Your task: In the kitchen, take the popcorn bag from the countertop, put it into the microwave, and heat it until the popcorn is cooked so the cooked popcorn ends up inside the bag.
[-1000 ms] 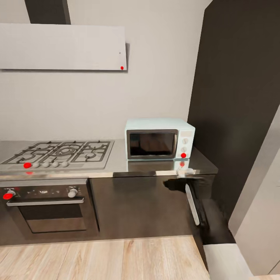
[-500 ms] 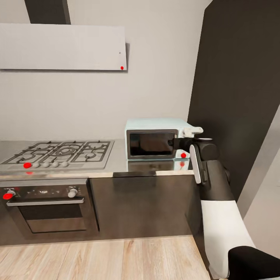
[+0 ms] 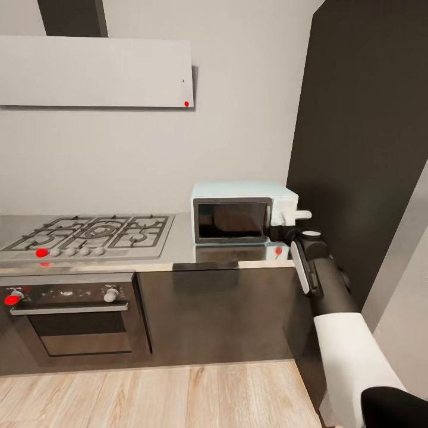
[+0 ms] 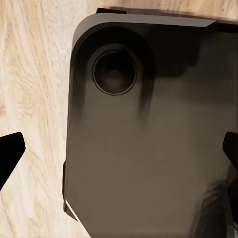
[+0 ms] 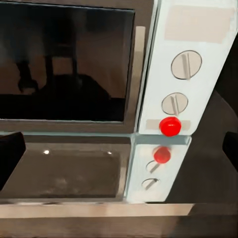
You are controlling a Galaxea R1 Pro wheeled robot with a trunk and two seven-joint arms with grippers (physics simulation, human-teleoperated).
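The pale mint-blue microwave (image 3: 238,205) stands on the grey countertop (image 3: 178,252) with its dark glass door (image 5: 67,64) closed. My right gripper (image 3: 291,217) is raised in front of its white side panel (image 5: 186,69), a short way from the two knobs and the red light (image 5: 170,126). Its dark fingertips (image 5: 10,153) sit at the edges of the right wrist view, open and empty. My left gripper (image 4: 119,158) hangs open over the robot's dark base (image 4: 148,148). The popcorn bag is out of view.
A gas hob (image 3: 89,232) lies left of the microwave, with a black built-in oven (image 3: 71,321) below and a range hood (image 3: 95,71) above. A tall dark cabinet (image 3: 362,148) closes off the right. Wood floor (image 3: 148,395) runs before the cabinets.
My right arm rose from below the counter's edge to the microwave's side panel, then dropped a little. The camera and the kitchen things have not shifted.
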